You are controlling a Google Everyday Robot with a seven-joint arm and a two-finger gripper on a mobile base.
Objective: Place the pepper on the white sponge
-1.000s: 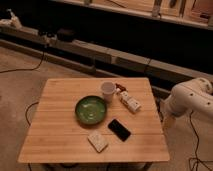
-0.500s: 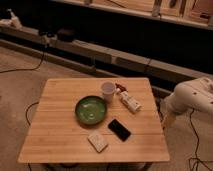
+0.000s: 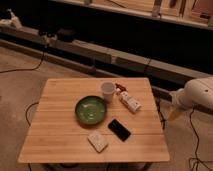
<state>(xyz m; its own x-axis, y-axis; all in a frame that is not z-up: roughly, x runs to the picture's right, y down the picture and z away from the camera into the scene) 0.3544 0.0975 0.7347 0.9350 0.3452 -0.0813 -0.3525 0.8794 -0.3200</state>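
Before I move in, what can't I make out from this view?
Camera view:
- pepper: tiny and dark, between cup and white block; whether it touches either is unclear.
- claw: beyond the right edge of the table, dim against the floor.
- arm: cut off by the right edge.

The arm was seen as a smooth, rounded white shell, bulbous at the joint and cut off by the frame's right side. The gripper, pale and tapering, was found beyond the right edge of the surface. A thin dark cable was seen beneath the arm.
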